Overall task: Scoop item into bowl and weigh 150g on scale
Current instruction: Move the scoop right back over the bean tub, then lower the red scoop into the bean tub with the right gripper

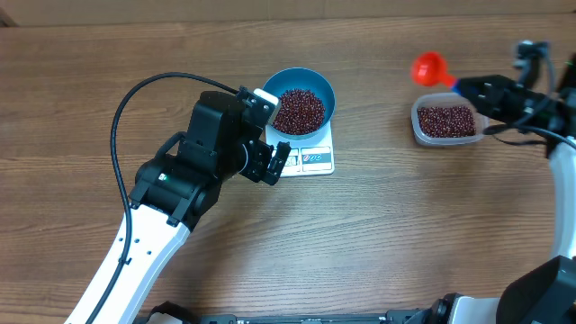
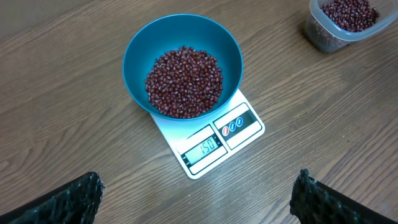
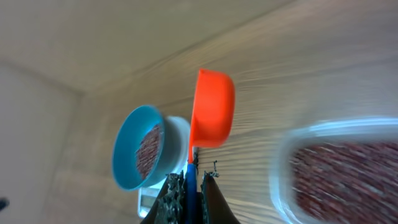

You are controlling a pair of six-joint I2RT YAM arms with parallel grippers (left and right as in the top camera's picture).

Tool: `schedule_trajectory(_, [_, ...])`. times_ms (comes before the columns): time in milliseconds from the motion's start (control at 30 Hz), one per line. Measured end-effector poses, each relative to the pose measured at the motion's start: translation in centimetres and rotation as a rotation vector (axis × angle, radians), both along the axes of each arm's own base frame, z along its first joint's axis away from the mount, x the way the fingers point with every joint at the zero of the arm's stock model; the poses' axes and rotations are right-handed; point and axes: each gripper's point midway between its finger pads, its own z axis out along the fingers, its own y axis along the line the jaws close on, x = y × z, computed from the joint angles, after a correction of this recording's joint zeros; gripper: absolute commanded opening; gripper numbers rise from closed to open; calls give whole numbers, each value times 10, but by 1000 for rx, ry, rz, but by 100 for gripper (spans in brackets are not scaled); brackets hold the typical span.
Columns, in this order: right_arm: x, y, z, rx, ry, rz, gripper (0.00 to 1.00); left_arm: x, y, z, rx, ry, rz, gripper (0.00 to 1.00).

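- Overhead: the bowl (image 1: pixel 328 94) sat on the scale (image 1: pixel 317 160), with the beans (image 1: pixel 299 110) heaped inside it. The left gripper (image 1: pixel 275 163) hung with its jaws spread wide and nothing between them, just beside the scale's 9 o'clock edge. The bowl lay at about 1 o'clock from it. Well away at 3 o'clock from the bowl stood the tub (image 1: pixel 417 122), more beans in it. The right gripper (image 1: pixel 475 89) was clamped on the handle of the scoop (image 1: pixel 430 68), which hung at 11 o'clock of the tub and looked empty.
- Left wrist: the bowl (image 2: pixel 138 55) was at 12 o'clock ahead of the two fingers (image 2: pixel 69 200), which stood far apart and clear of everything. The display (image 2: pixel 204 148) seemed to show the target weight, so I judged the weighing done or all but done. The main risk lay here: if this arm dropped or drifted toward 12 o'clock, a finger could press the scale or nudge the bowl and upset the reading.
- Right wrist: blurred. The fingers (image 3: pixel 175 198) pinched the scoop's (image 3: pixel 212 109) handle tight, the cup pointing to 12 o'clock. The bowl (image 3: pixel 126 149) lay at 10 o'clock from the grip and the tub (image 3: pixel 292 155) at 3 o'clock. Whether any beans clung inside the scoop could not be told from this side. One more scoopful, or a stray bean falling on a pass over the bowl, would overshoot the weight.
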Motion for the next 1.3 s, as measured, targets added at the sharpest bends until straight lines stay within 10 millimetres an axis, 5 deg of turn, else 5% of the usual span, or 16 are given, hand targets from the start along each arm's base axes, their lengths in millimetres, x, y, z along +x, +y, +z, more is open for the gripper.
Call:
schedule_trajectory(267, [-19,-47,-17,-6,113,-158,4,0,0,0,0,0,0,100])
schedule_trajectory(600, [-27,-54,-30,-41,183,-201,4,0,0,0,0,0,-1,100])
schedule_trajectory(767, [-28,-57,-32,-53,196,-212,15,0,0,0,0,0,0,100])
schedule_trajectory(1300, [-27,-49,-38,-92,220,-205,20,0,0,0,0,0,0,100])
